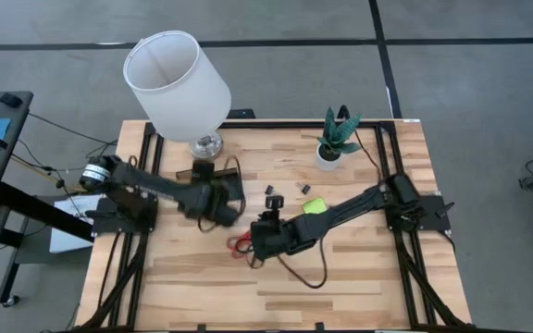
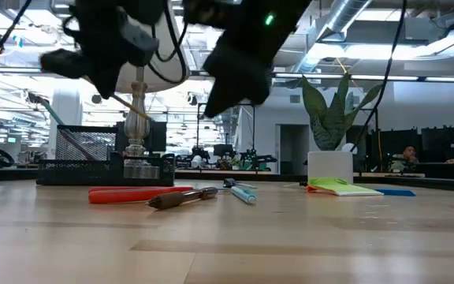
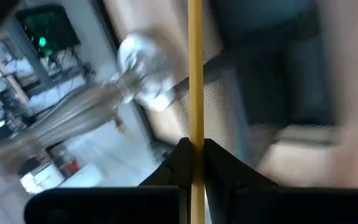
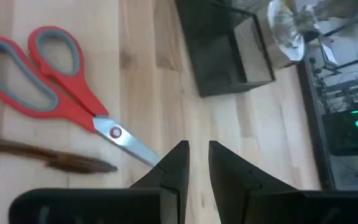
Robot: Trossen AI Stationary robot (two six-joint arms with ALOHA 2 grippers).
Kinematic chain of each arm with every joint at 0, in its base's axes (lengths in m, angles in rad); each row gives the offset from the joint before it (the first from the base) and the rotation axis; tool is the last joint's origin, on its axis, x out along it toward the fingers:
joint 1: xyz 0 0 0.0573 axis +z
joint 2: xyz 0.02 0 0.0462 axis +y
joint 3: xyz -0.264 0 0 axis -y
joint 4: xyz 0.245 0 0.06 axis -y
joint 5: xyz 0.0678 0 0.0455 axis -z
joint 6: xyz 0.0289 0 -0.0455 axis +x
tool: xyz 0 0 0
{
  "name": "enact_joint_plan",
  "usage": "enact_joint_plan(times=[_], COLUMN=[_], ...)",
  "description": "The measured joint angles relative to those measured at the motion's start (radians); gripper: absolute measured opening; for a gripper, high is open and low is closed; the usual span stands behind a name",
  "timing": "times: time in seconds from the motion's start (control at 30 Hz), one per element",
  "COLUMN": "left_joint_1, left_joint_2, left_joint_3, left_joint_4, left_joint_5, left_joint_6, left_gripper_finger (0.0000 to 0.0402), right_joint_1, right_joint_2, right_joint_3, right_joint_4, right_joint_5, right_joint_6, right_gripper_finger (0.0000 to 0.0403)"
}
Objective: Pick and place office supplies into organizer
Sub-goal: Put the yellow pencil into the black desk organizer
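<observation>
Our left gripper [image 3: 194, 152] pinches a thin yellow pencil [image 3: 195, 74] above the black mesh organizer tray [image 3: 260, 106] — it may tip out. Right gripper [image 4: 194, 163], slightly open, empty — scissors [image 4: 55, 84] close by.

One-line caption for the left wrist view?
Left pincer shut on yellow pencil, organizer and lamp base beyond.

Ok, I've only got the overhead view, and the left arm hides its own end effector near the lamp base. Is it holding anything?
Observer: Yes. The left wrist view shows the left end effector shut on a thin yellow pencil.
Operator: And the right one?
Observer: The right end effector is open and empty, beside the red-handled scissors.
Operator: Are the scissors lying flat?
Observer: Yes. The low view shows them flat on the wooden table, in front of the black mesh organizer.
</observation>
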Motion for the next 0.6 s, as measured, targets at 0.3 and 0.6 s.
enact_joint_plan(times=[0.3,0.6], left_joint_1=[0.160,0.165], left_joint_2=[-0.070,-0.234], left_joint_3=[-0.014,-0.035], left_joint_4=[-0.001,-0.003], left_joint_5=[-0.132,-0.031], left_joint_6=[0.219,0.234], left_gripper_finger=[0.0005,0.0005], right_joint_1=[-0.002,0.005], right_joint_2=[0.025,0.016], right_joint_3=[-0.002,-0.002], right_joint_4=[-0.155,-0.164], right_joint_5=[0.007,0.008], right_joint_6=[0.148,0.159], right_gripper_finger=[0.0056,0.0056])
